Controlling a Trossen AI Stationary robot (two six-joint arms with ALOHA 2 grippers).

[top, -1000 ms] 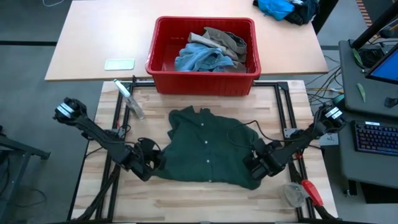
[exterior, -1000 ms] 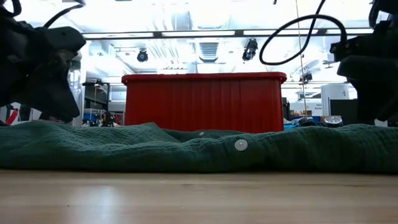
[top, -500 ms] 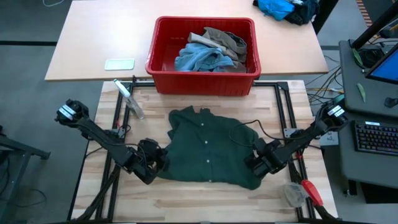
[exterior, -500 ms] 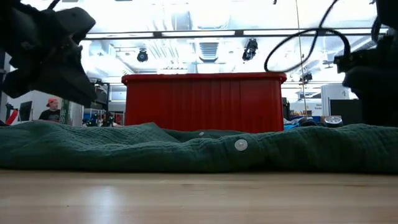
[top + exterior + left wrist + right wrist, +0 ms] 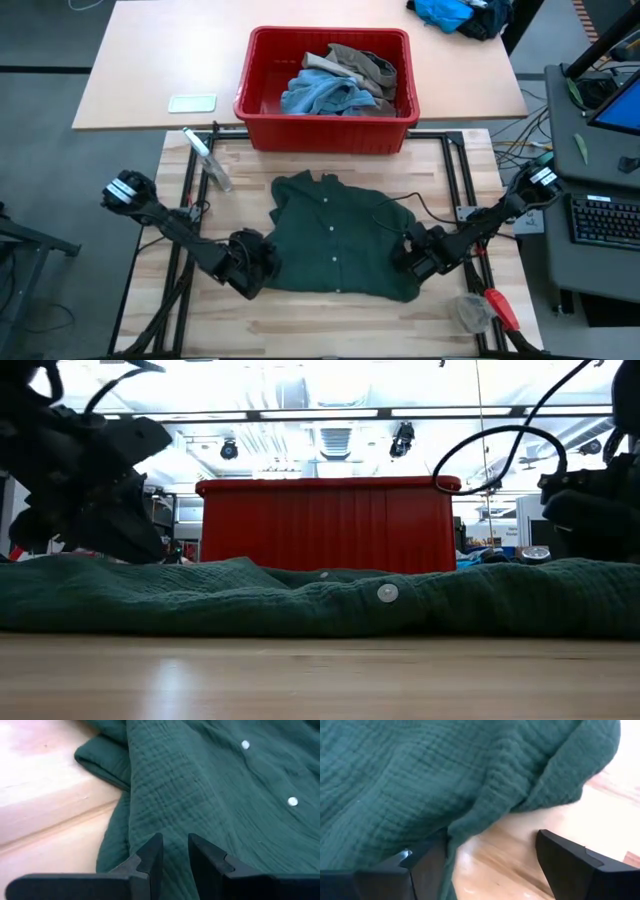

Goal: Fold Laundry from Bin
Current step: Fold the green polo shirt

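Observation:
A dark green buttoned garment (image 5: 335, 240) lies spread on the wooden table, also across the low view (image 5: 320, 605). My left gripper (image 5: 262, 262) is at its near-left edge, slanting down, its fingers a narrow gap apart (image 5: 175, 852) over the cloth. My right gripper (image 5: 412, 262) is at the garment's near-right corner, wide open (image 5: 495, 865), with a folded cloth edge (image 5: 485, 815) between its fingers. The red bin (image 5: 325, 135) stands beyond the garment's far edge with a light blue piece (image 5: 320, 95) and a khaki piece (image 5: 365, 65) inside. My left gripper's fingertips (image 5: 152, 850) stand right over the garment near its left edge; I cannot tell whether they touch it. My right gripper's one finger (image 5: 422, 862) lies against the garment's hanging edge fold; the other finger (image 5: 575, 865) stands over bare wood, clear of the cloth.
A clear plastic piece (image 5: 208, 160) lies at the table's far left. A clear lump and a red-handled tool (image 5: 485, 310) lie at the near right corner. A black cable (image 5: 400, 205) crosses the garment's right part. A bright blue cloth heap (image 5: 455, 12) sits far right.
My left gripper has moved toward the table's right and down, onto the garment's near-left edge. My right gripper has sunk and tipped more steeply down at the near-right corner. The garment has stayed spread where it was.

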